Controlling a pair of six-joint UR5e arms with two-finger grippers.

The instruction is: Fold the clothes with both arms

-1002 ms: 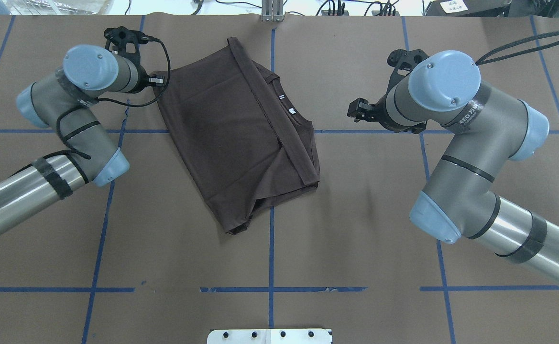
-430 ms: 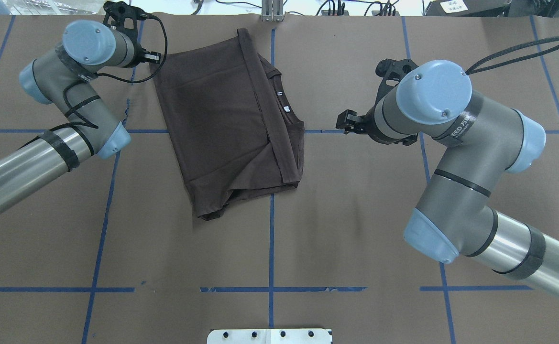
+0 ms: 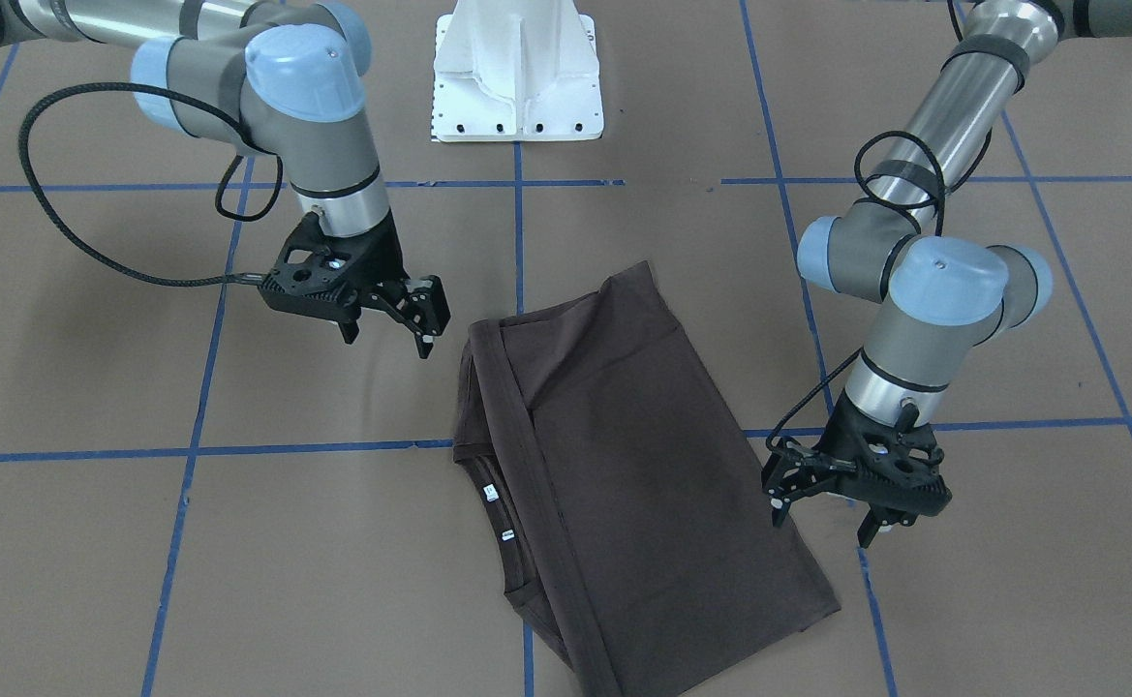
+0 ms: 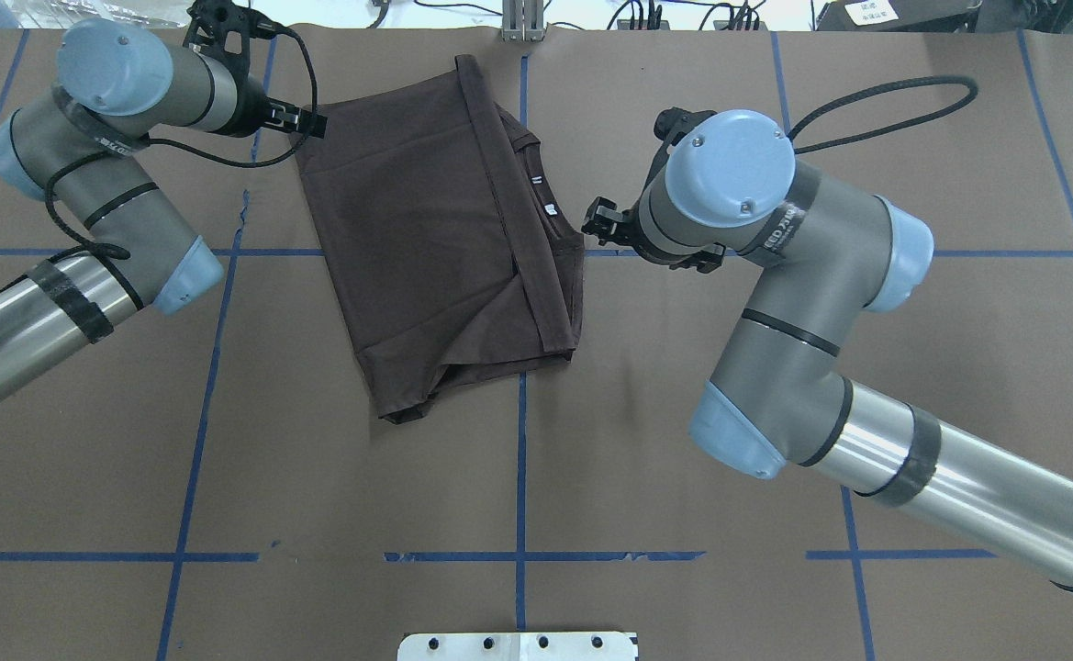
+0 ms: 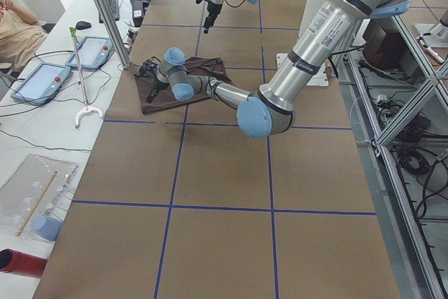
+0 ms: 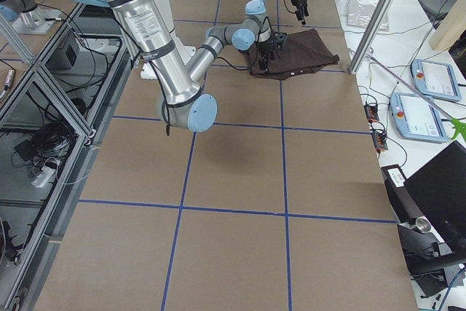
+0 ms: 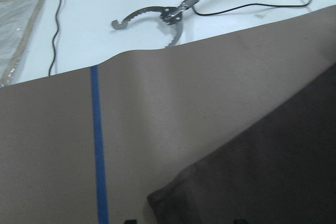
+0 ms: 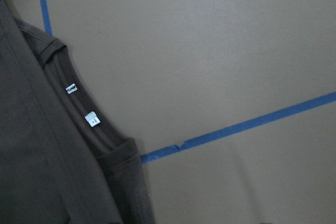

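Note:
The dark brown T-shirt [image 4: 435,239] lies folded flat on the brown table, its ribbed collar and white tags [image 4: 551,209] facing right. My left gripper [image 4: 311,122] hangs open at the shirt's far left corner, holding nothing; in the front view it [image 3: 822,518] stands just beside the cloth edge. The left wrist view has that corner [image 7: 157,200] low in frame. At the collar side my right gripper [image 4: 598,225] is open and empty, a little off the cloth [image 3: 388,337]. The right wrist view looks down on the collar and tags [image 8: 91,119].
Blue tape lines [image 4: 520,459] grid the brown table cover. The white pedestal base [image 3: 517,77] stands at the robot's side. Beyond the far edge lie a metal grabber tool [image 7: 157,17] and tablets [image 5: 42,78]; a person [image 5: 14,26] sits there.
The shirt slid toward the far left a second ago and has lain still since. My right gripper has moved left, close to the collar. My left arm has shifted farther out.

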